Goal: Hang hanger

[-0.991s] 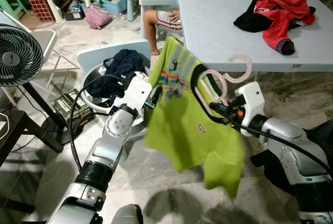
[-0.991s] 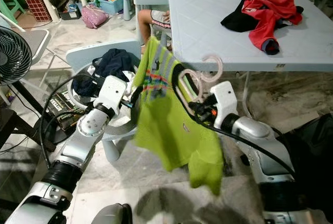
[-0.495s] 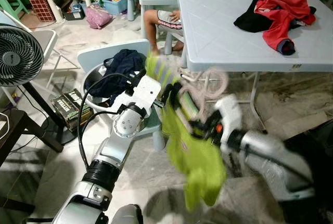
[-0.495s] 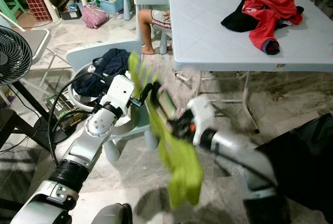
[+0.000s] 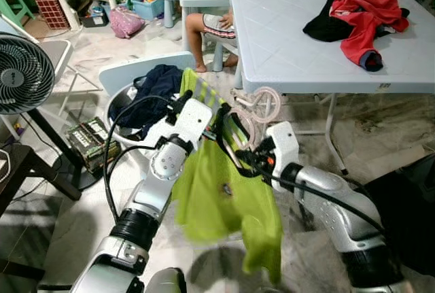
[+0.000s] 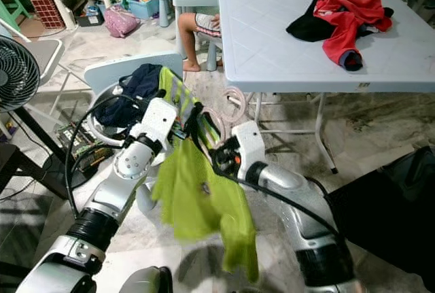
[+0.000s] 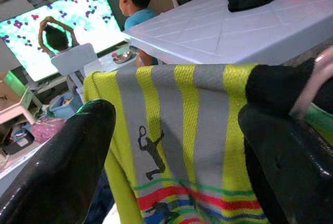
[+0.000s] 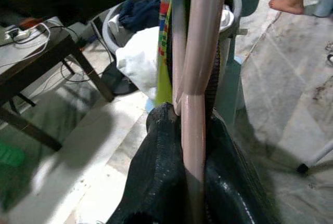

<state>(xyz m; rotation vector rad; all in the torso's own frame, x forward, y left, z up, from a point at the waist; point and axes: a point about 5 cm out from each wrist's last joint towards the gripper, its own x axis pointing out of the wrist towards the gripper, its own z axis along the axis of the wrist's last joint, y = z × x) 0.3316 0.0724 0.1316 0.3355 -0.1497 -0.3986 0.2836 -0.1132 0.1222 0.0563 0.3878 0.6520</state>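
Beside the pale grey tabletop (image 5: 292, 41), right claw (image 5: 248, 162) clamped on the pink plastic hanger (image 5: 262, 106) carrying the lime-green striped shirt (image 5: 224, 198) has swung lower and leftward, left claw (image 5: 212, 128) spread open at the shirt's shoulder; hanging not yet done.

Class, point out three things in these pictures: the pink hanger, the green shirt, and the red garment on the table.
pink hanger (image 5: 266, 102), left eye view, on its curled hook.
green shirt (image 5: 224, 201), left eye view, on the hanging front panel.
red garment (image 5: 367, 9), left eye view, on its middle folds.
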